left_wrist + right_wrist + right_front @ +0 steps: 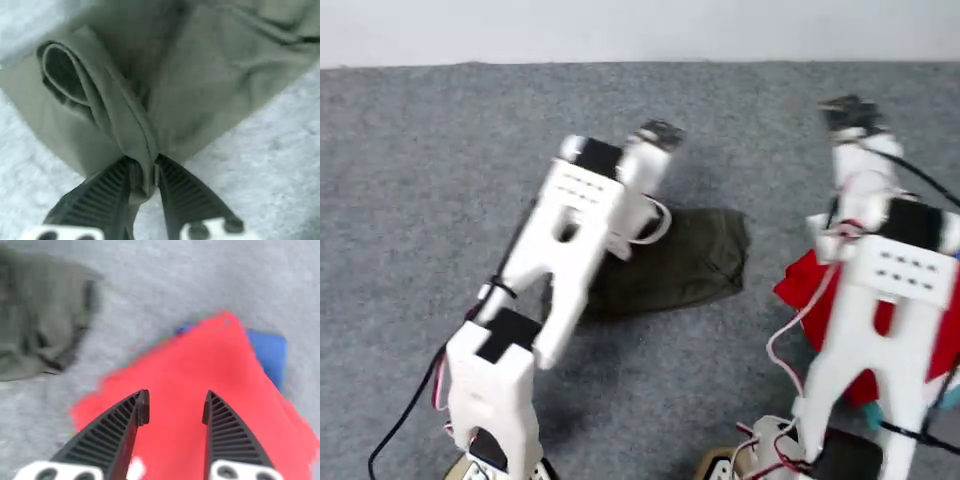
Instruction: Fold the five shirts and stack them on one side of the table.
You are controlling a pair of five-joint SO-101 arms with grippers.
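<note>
An olive-green shirt (672, 260) lies bunched on the grey table near the middle. My left gripper (143, 172) is shut on a fold of the olive-green shirt (200, 95), pinching a hem edge between its fingers. In the high view the left arm (570, 235) lies across the shirt's near left part. A red shirt (200, 395) lies folded on top of a blue one (267, 352) at the table's right side. My right gripper (174, 407) hangs open above the red shirt. The red shirt (810, 285) is partly hidden by the right arm (880, 290).
The grey carpet-like table surface (440, 180) stretches wide to the left and along the back. A white wall runs behind the far edge. Cables (785, 340) trail from the right arm near the front.
</note>
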